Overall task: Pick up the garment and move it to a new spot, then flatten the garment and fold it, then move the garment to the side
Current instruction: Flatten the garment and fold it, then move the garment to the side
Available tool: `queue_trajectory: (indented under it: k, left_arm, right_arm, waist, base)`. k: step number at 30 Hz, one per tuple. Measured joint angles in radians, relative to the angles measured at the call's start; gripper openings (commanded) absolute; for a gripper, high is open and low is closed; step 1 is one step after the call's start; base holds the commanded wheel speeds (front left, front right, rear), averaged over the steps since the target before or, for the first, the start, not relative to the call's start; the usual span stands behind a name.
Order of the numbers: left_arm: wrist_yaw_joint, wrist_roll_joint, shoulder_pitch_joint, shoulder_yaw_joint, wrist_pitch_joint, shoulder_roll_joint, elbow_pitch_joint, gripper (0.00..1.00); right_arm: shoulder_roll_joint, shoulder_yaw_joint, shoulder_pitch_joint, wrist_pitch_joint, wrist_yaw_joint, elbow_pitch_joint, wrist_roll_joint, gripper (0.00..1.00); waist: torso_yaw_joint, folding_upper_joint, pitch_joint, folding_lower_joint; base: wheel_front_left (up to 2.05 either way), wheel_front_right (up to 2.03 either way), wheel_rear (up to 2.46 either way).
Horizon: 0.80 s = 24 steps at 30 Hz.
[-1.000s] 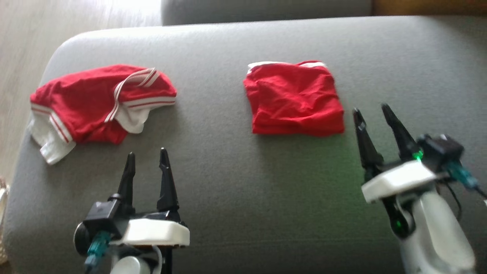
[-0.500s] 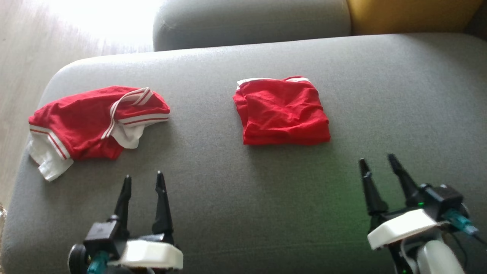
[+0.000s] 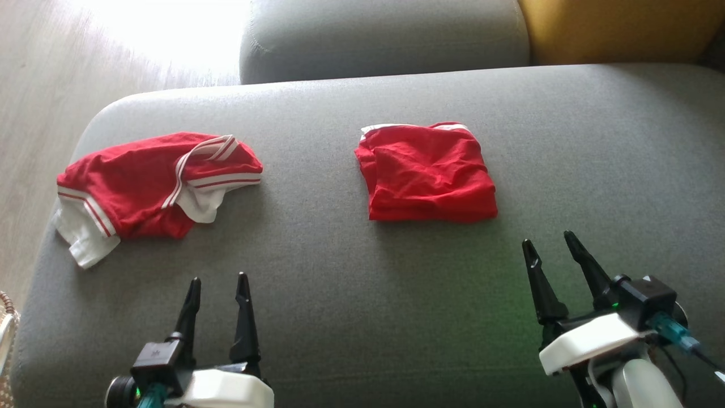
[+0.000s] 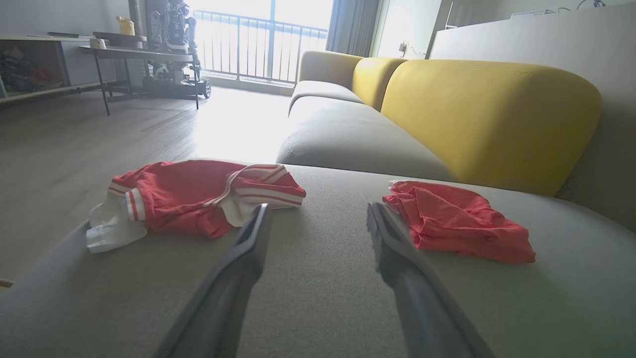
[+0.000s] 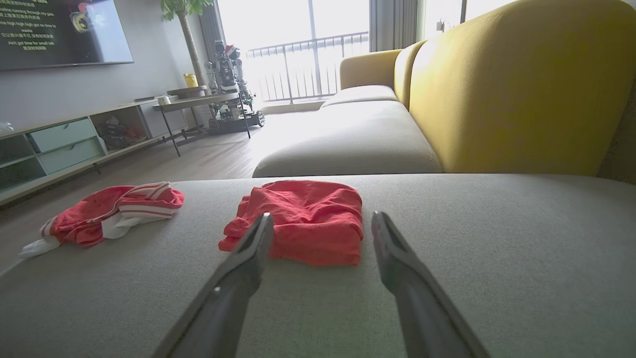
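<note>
Folded piece: a folded red cloth garment (image 3: 429, 173) is lying flat and square near the middle of the grey fabric sofa seat (image 3: 340, 294), with white trim peeking out along its far edge.
Loose piece: a crumpled red garment with white striped trim (image 3: 153, 187) is lying well apart from it, near the seat's left edge, 1 white cuff trailing toward the corner.
Left gripper: the left gripper (image 3: 219, 276) is poised over the near side of the seat, its 2 dark fingers spread wide and holding nothing.
Right gripper: the right gripper (image 3: 548, 237) is sitting near the folded piece's near right corner, fingers wide apart, empty and not touching the cloth.
From above: the head view is showing the bare grey stretch between the 2 garments and the pale wooden floor (image 3: 34, 85) off the left end.
Along the left fingers: this view is taking in both garments, 1 on either side of the fingers, with a yellow upholstered backrest (image 4: 487, 114), a dark-legged side table (image 4: 144, 52) and a balcony railing (image 4: 258, 49) behind.
Along the right fingers: the folded piece is sitting just beyond the fingertips, and a dark wall screen (image 5: 59, 30) is hanging above a low shelf unit (image 5: 64, 144).
</note>
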Motion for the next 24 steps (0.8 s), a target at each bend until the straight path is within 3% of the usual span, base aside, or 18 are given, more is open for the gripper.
queue_trajectory:
  k: [11,15,19,24]
  left_arm:
    - [-0.008,0.02,0.0,-0.012,0.0,0.0,0.011,1.0]
    - [-0.008,0.036,0.0,-0.016,0.0,0.0,0.013,1.0]
    - [-0.008,0.036,-0.001,-0.024,0.0,0.0,0.012,1.0]
    - [-0.018,0.036,-0.012,-0.056,0.0,0.0,0.01,1.0]
  right_arm:
    - [0.0,-0.016,0.0,0.0,0.0,0.018,0.003,1.0]
    - [0.0,-0.029,-0.006,0.0,0.0,0.043,0.052,1.0]
    - [0.001,-0.039,-0.062,0.0,0.0,0.188,0.116,1.0]
    - [0.001,-0.063,-0.261,0.059,0.0,0.383,0.197,1.0]
  waist:
    - [0.016,0.0,0.011,0.0001]
    - [0.034,0.0,0.015,0.0001]
    - [0.054,0.0,0.026,0.0001]
    - [0.081,0.0,0.064,0.0002]
  base:
    - [0.0,0.0,0.0]
    - [0.0,0.0,0.0]
    - [0.0,0.0,0.0]
    - [0.0,0.0,0.0]
